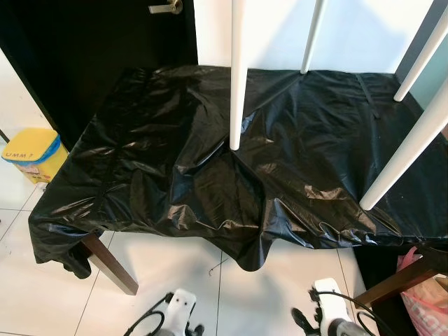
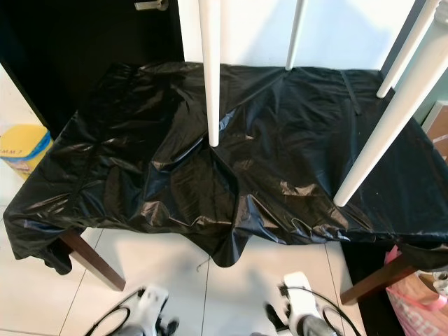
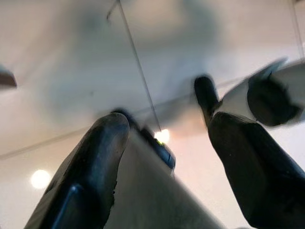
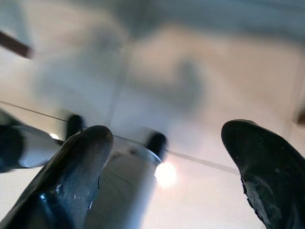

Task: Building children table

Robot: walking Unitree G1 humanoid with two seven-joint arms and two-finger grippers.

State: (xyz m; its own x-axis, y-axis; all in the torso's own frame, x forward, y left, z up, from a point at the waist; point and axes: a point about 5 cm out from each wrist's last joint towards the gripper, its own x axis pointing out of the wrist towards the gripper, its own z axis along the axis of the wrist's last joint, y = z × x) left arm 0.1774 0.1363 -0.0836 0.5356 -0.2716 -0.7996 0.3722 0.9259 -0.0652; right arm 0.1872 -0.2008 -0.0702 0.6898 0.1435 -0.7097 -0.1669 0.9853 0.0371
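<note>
White floor tiles (image 1: 168, 266) were seen beneath a desk (image 1: 112, 262) draped in a crumpled black plastic sheet (image 1: 175, 154), presumably laid to protect its top during assembly. On the sheet the children's table (image 1: 236, 70) was stood, its white legs rising out of frame. Both arms were hung low and in motion: the left end effector (image 3: 162, 157) and the right end effector (image 4: 167, 157) were pointed at the floor, fingers apart and empty. A yellow bin (image 1: 31, 154) and a pink bag (image 1: 420, 287) were left beside the desk.
</note>
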